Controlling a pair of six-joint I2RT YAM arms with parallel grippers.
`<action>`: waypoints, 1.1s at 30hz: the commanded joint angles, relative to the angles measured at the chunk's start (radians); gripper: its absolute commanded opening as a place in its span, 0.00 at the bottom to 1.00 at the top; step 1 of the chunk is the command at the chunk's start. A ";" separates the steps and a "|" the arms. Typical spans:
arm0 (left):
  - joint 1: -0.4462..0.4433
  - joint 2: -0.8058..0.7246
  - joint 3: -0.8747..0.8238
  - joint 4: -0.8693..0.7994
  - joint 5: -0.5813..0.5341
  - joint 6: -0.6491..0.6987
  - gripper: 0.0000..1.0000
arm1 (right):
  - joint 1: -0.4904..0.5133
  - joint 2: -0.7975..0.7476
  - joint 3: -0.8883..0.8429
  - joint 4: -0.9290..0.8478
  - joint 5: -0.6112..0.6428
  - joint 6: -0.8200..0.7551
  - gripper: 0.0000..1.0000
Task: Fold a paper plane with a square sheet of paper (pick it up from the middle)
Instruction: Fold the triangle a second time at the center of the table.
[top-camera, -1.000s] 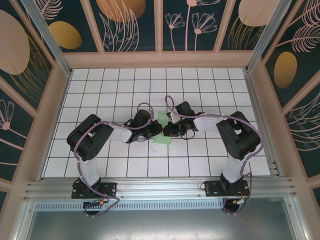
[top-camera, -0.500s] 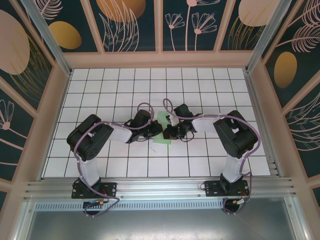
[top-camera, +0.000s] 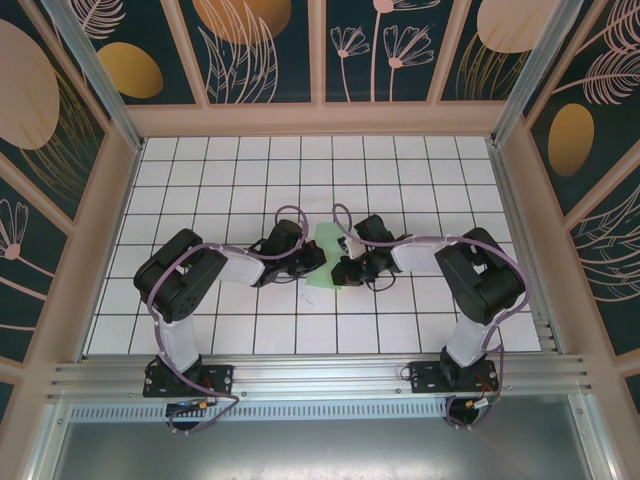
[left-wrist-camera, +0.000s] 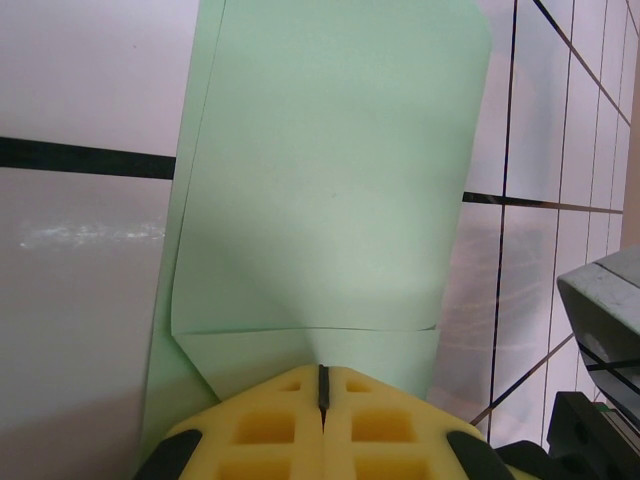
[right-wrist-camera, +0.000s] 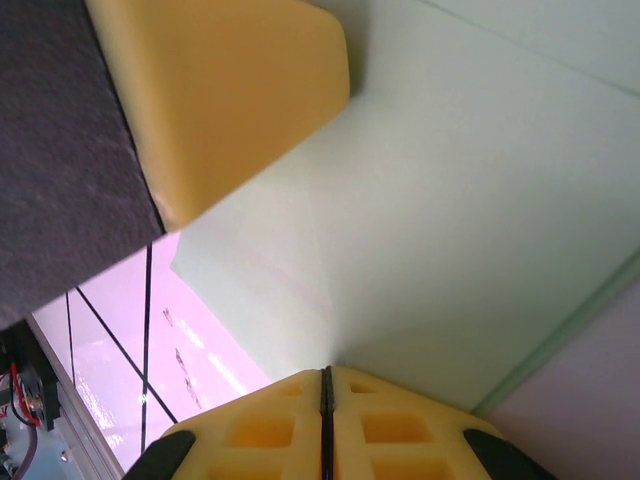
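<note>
From above, the square sheet of paper (top-camera: 327, 240), pale green and partly folded, lay mid-tabletop (top-camera: 200, 170) between the left gripper (top-camera: 313, 259) and the right gripper (top-camera: 341, 268). The left wrist showed closed yellow pads (left-wrist-camera: 270, 425) touching a creased, doubled flap. The right wrist showed its jaws slightly open at the sheet's edge

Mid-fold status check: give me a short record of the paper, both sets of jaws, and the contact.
paper: square sheet of paper, pale green, with one flap folded over, on the gridded table
left gripper: jaws shut, tips at the sheet's edge
right gripper: jaws slightly open, tips at the sheet from the opposite side
contact: pinching or pressing, cannot tell
plane: not yet formed
</note>
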 joint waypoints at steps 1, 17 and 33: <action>0.005 0.026 -0.018 -0.113 -0.083 0.035 0.05 | -0.006 -0.022 -0.042 -0.083 -0.013 0.002 0.12; 0.005 0.027 -0.010 -0.126 -0.085 0.039 0.05 | -0.016 -0.054 -0.083 -0.075 -0.047 0.004 0.13; 0.006 0.011 0.007 -0.142 -0.076 0.054 0.06 | -0.048 -0.118 -0.129 -0.067 -0.062 -0.002 0.13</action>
